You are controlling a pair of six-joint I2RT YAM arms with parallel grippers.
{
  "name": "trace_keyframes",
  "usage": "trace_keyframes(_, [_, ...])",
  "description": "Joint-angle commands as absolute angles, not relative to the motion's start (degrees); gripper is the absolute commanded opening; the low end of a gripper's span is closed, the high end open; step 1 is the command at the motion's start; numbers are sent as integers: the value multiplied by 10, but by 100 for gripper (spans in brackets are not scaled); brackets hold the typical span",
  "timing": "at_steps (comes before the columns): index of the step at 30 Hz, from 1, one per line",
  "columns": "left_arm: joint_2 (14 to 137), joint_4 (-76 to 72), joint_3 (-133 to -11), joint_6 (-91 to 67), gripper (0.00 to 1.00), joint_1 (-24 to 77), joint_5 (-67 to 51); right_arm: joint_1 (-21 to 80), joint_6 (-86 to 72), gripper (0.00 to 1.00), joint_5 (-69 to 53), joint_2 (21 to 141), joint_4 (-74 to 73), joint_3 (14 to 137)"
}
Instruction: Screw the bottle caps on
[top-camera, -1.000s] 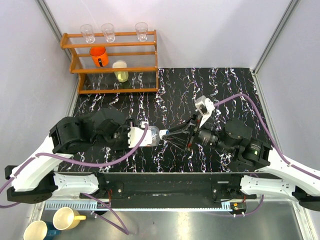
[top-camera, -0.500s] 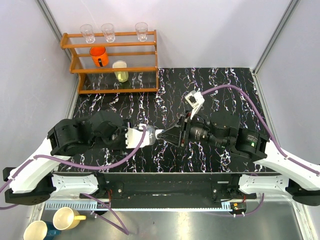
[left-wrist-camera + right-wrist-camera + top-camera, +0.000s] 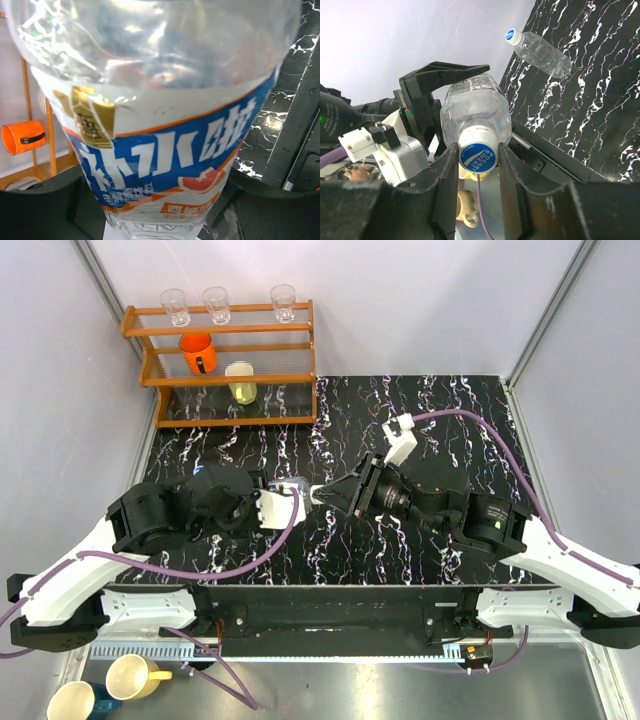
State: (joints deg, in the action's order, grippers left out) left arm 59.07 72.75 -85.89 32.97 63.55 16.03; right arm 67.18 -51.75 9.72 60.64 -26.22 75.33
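Observation:
A wide clear bottle with a blue, white and orange label lies sideways above the table, and my left gripper is shut on its body. In the top view the bottle points right, neck towards my right gripper. A white cap with a blue top sits on that neck, and my right gripper is shut on it, a finger on each side. A second, narrower bottle lies on the black marble table, a blue-topped cap on its neck.
A wooden rack at the back left holds three clear glasses, an orange cup and a yellow cup. Two mugs sit below the table's near edge at the left. Grey walls close in both sides.
Both grippers and the bottle between them have shifted a little towards the back of the table. The right arm has stretched leftward and its wrist has turned, still on the cap.

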Motion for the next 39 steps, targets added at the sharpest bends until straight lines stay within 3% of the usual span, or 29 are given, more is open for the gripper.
trace_keyframes(1, [596,544,-866,312,48,642,199,686,-600,8,50,632,-245,767])
trace_keyframes(4, [596,546,-875,301,48,642,189,686,-606,18,63,625,-247,772])
trace_keyframes(5, [596,552,-877,297,48,641,183,686,-603,35,67,621,-247,773])
trace_keyframes(7, [596,560,-887,282,48,641,164,685,-592,45,82,614,-250,780])
trace_keyframes(11, [590,572,-895,256,48,629,123,686,-534,76,111,597,-255,810])
trace_keyframes(13, [587,578,-895,240,48,625,99,685,-513,85,115,596,-261,836])
trace_keyframes(14, [584,579,-894,236,48,620,91,686,-495,99,115,597,-267,845])
trace_keyframes(20, [559,576,-879,164,47,578,6,686,-365,100,76,599,-316,912])
trace_keyframes(27, [525,540,-875,106,52,548,-176,686,-105,100,-51,533,-295,822])
trace_keyframes(30, [495,474,-841,87,52,547,-278,685,-8,100,-50,519,-288,824])
trace_keyframes(39, [514,327,-781,-46,50,505,-532,682,134,100,-189,586,-275,986])
